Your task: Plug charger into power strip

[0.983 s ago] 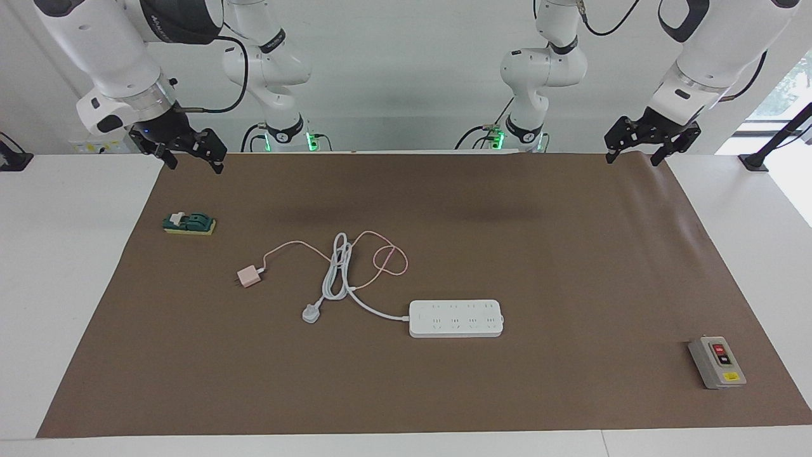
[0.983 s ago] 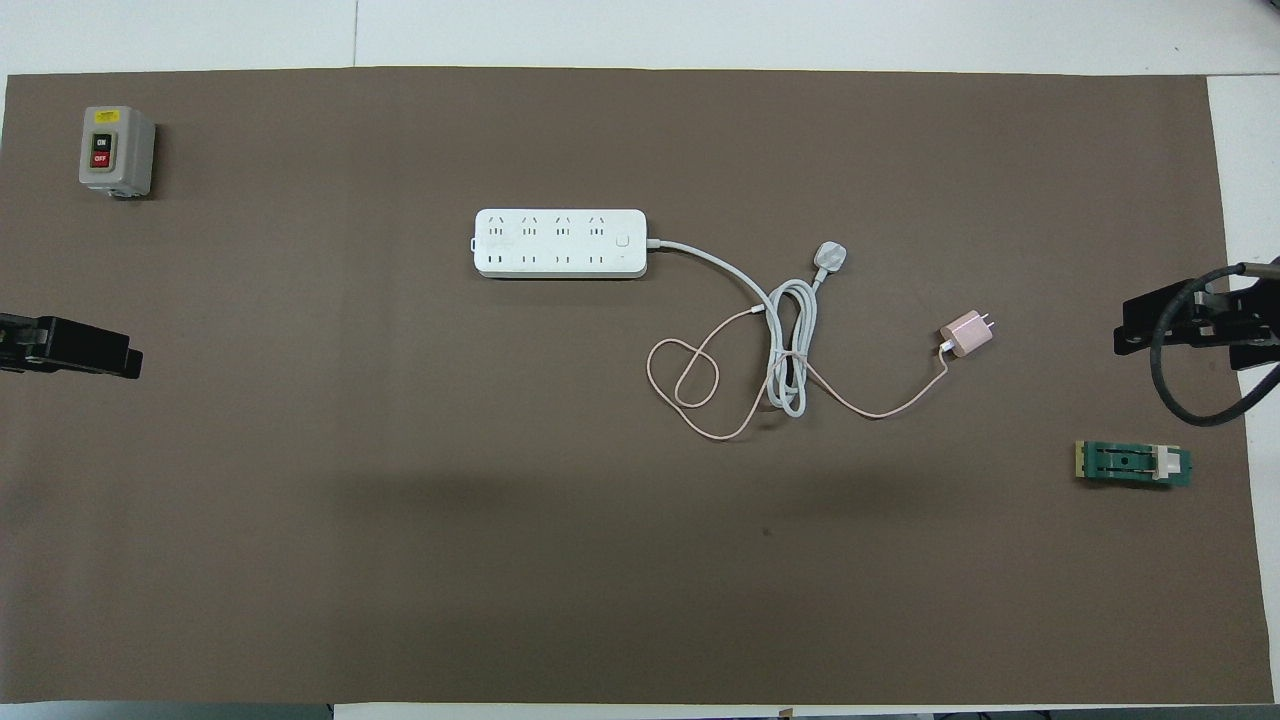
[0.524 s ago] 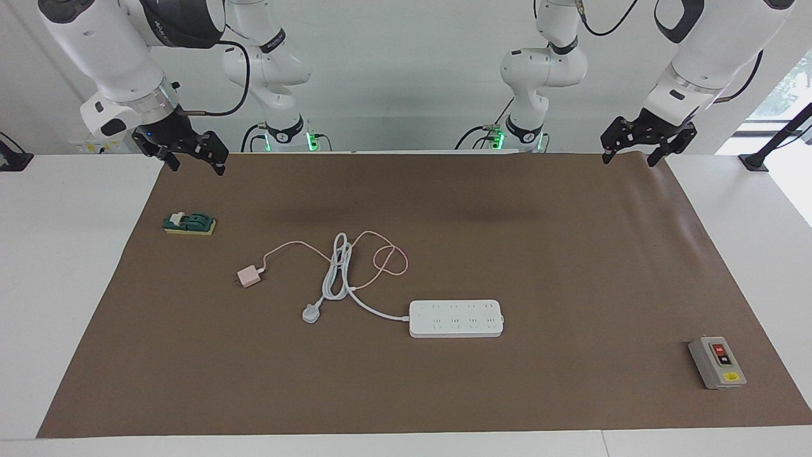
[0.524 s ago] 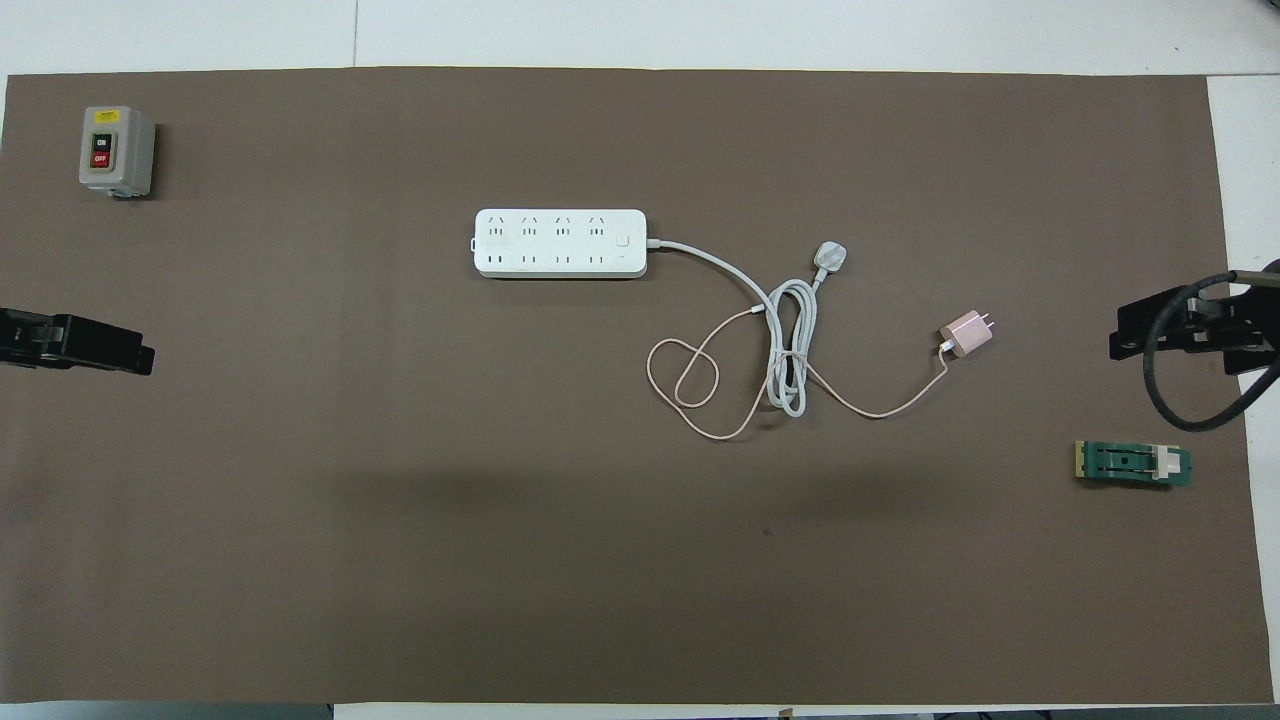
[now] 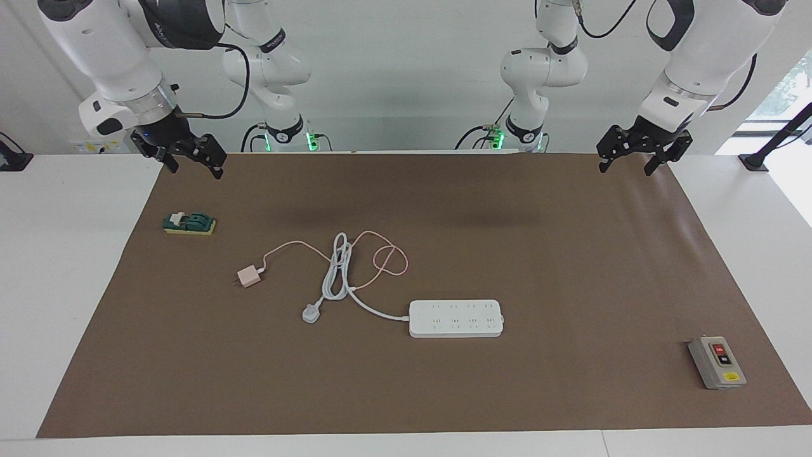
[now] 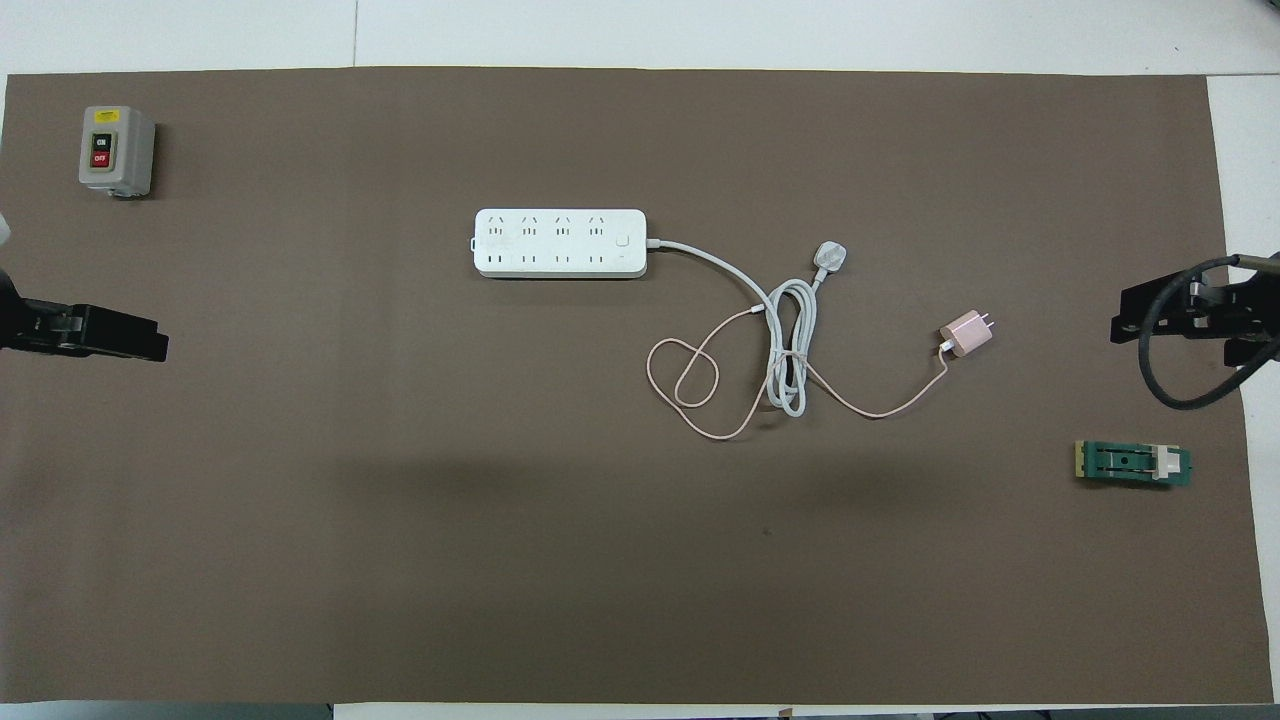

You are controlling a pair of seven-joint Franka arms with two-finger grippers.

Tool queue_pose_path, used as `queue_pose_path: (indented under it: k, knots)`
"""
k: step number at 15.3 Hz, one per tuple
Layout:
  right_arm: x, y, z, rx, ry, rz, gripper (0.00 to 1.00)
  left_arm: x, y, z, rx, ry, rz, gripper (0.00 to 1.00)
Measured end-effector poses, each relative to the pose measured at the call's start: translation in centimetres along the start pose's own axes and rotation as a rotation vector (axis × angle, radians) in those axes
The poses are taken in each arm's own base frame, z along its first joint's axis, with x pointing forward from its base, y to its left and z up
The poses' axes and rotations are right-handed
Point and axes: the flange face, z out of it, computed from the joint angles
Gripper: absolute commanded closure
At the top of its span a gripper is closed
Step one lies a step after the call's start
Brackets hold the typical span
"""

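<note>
Hovering spread, empty: left gripper (image 5: 625, 163), right gripper (image 5: 193, 166), both cropped overhead; charger (image 5: 248, 277) prongs tiny

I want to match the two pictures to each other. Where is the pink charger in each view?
Facing view: the charger lies on the mat toward the right arm's end, nearer to the robots than the power strip.
Overhead view: the charger lies toward that same end.
Shared landmark: the white three-pin plug, between charger and power strip.

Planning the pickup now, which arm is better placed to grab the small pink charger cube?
Right, probably. The small pink cube-shaped charger lies toward the right arm's end; the right end effector hangs open there, the left end effector over the other end.
</note>
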Motion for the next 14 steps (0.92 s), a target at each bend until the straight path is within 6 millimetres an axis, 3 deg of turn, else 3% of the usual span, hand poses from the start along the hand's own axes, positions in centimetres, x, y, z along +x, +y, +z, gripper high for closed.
queue_pose_path:
  k: [7, 11, 14]
  knots:
    - [0.0, 0.0, 0.3, 0.0, -0.003, 0.017, 0.0, 1.2, -0.2, 1.2, 0.011, 0.131, -0.001, 0.0]
    - [-0.1, -0.3, 0.0, 0.002, 0.01, 0.011, 0.0, 0.2, 0.0, 2.9, -0.027, 0.106, -0.012, 0.0]
    - [-0.2, -0.5, 0.0, 0.002, 0.009, 0.007, 0.0, -0.1, 0.9, 4.1, -0.152, 0.09, -0.039, 0.0]
